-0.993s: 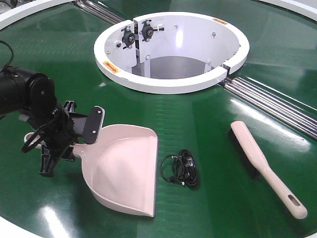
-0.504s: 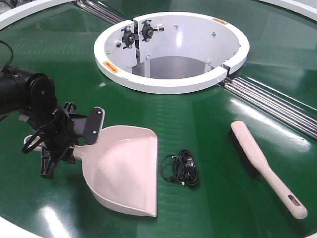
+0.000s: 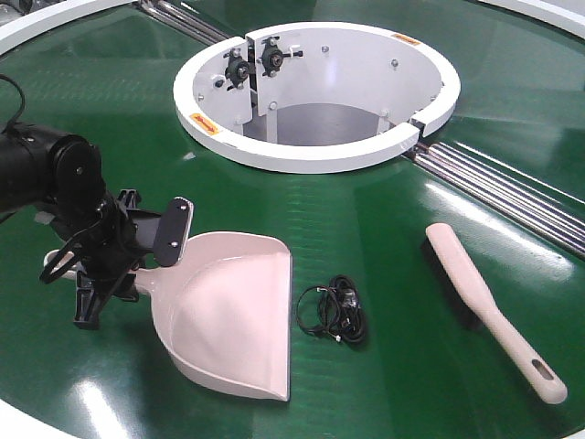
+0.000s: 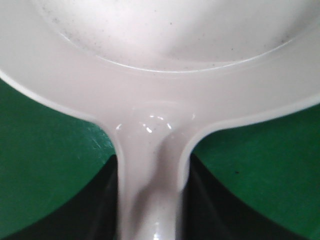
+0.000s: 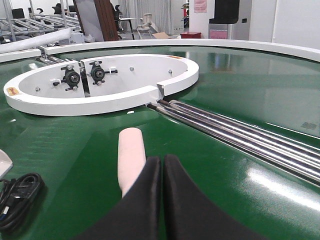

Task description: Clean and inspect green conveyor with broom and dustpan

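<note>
green conveyor [image 3: 366, 219] glossy | left gripper [image 4: 152, 170] pinching dustpan [image 3: 233, 320] handle | right gripper [image 5: 161, 162] pressed together short of broom [image 5: 131, 150] | metal racks [image 5: 25, 22] behind

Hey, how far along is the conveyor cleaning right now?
Done: nothing swept; the black cable lies on the belt. In hand: the left gripper clamps the dustpan handle. Left: the right gripper, shut, hovers by the broom, which lies ungrasped; sweeping and inspection remain.

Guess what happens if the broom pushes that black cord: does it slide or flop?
The cord would probably flop and bunch up, since it lies in loose thin loops. It looks light, so it should slide easily on the glossy conveyor. It likely won't roll, lying flat.
</note>
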